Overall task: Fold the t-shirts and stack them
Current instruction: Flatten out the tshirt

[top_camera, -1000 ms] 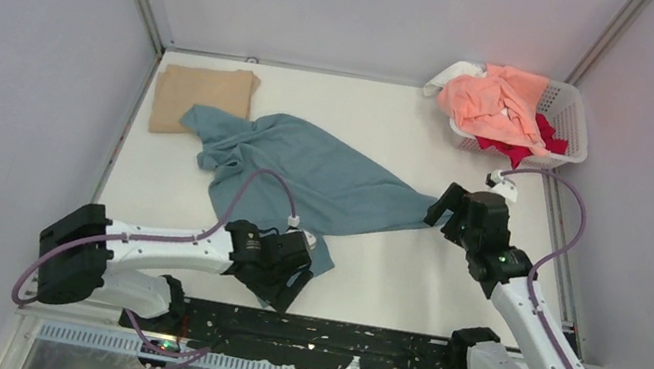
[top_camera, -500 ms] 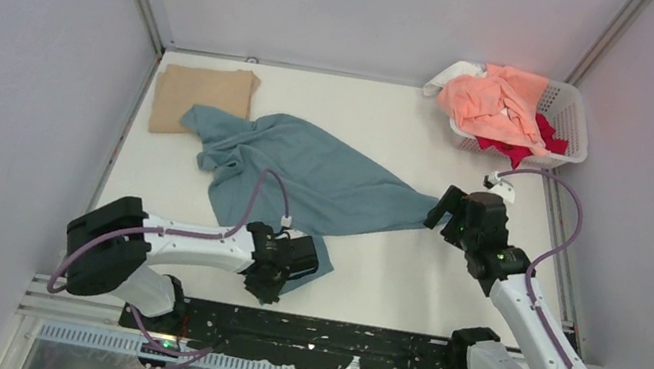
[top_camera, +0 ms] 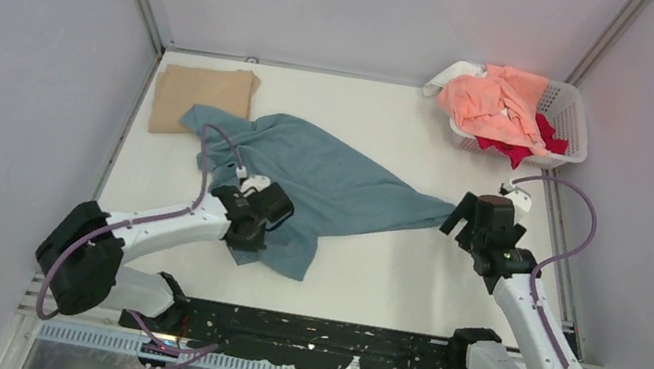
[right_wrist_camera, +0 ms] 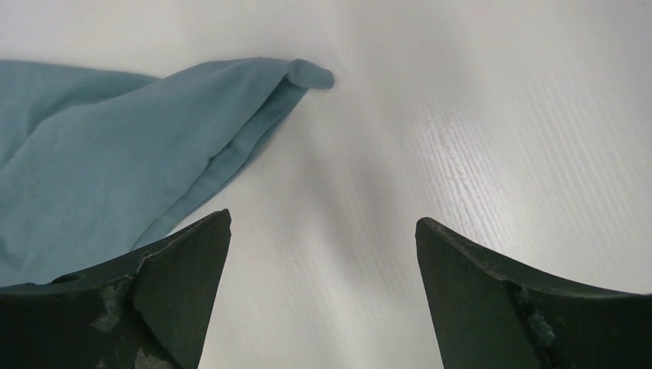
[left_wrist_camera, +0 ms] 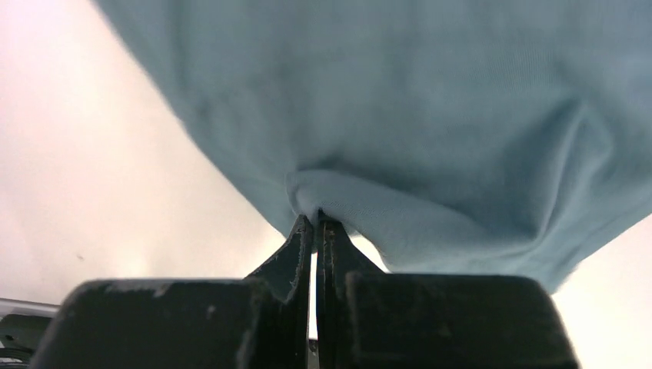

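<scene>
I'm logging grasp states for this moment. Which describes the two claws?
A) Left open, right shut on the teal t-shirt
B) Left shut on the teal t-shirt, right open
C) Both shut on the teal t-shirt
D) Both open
B: the left wrist view shows the left claw pinched shut on a fold of the teal t-shirt, while the right claw is spread wide with only bare table between its tips.

A white plastic lattice basket point(top_camera: 573, 114) stands well beyond the right gripper point(top_camera: 455, 217), off to its right, on the pale table point(top_camera: 368, 273) lying directly under that gripper, with grey walls point(top_camera: 374, 10) behind.
</scene>
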